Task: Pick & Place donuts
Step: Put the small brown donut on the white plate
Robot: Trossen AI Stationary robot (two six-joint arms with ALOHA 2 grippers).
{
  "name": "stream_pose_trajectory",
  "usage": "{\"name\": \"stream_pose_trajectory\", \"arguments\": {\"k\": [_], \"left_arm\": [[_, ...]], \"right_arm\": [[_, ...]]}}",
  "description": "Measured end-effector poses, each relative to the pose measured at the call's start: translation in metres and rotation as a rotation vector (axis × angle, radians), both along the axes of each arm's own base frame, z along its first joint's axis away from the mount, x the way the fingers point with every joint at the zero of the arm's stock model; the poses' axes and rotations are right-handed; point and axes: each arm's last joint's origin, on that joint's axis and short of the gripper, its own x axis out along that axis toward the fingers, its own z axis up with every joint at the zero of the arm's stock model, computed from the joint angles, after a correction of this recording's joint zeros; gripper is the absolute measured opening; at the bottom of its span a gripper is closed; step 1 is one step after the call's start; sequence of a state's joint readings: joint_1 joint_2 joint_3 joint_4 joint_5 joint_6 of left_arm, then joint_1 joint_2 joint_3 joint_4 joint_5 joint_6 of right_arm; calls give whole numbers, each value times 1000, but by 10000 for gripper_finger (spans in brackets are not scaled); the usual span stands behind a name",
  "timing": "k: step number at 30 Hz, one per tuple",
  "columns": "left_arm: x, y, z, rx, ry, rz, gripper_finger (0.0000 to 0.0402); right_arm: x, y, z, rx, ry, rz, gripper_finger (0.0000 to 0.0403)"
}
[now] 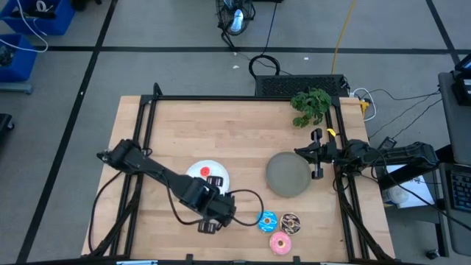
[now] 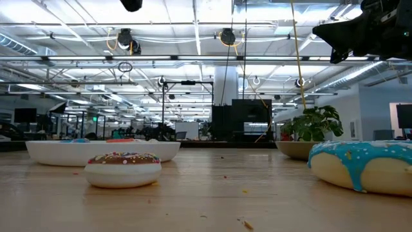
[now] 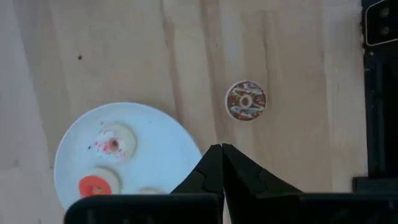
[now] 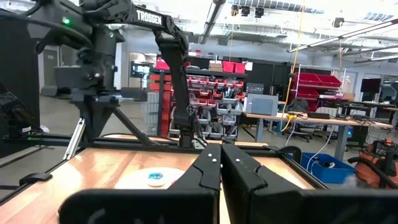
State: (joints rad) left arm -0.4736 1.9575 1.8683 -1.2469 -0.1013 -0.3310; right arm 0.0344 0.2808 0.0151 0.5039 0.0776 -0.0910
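Our left gripper (image 1: 208, 227) hangs empty, fingers pressed shut, between the white plate (image 1: 197, 171) of tiny donuts and three larger donuts (image 1: 280, 230) at the table's near edge. Descending shut, we'd meet bare wood. Our right gripper (image 1: 317, 154) waits closed beside the grey plate (image 1: 287, 175).

We reach our left arm diagonally across the tabletop (image 1: 243, 125) toward its near edge, with the left tool (image 1: 208, 227) pointing down and its fingers (image 3: 211, 168) pressed together, holding nothing. Our right arm waits folded at the right edge, the right tool (image 1: 317, 153) closed and empty too.
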Motion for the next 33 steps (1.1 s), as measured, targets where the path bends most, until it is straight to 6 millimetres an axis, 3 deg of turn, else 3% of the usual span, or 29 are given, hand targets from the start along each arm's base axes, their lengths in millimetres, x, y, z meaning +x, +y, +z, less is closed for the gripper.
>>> {"name": "stream_pose_trajectory", "arguments": {"k": [12, 33], "left_arm": [[9, -28, -14, -84, -54, -98, 10], [11, -24, -14, -121, -40, -20, 4]], "right_arm": [[0, 0, 0, 0, 0, 0, 0], [0, 0, 0, 0, 0, 0, 0]]}}
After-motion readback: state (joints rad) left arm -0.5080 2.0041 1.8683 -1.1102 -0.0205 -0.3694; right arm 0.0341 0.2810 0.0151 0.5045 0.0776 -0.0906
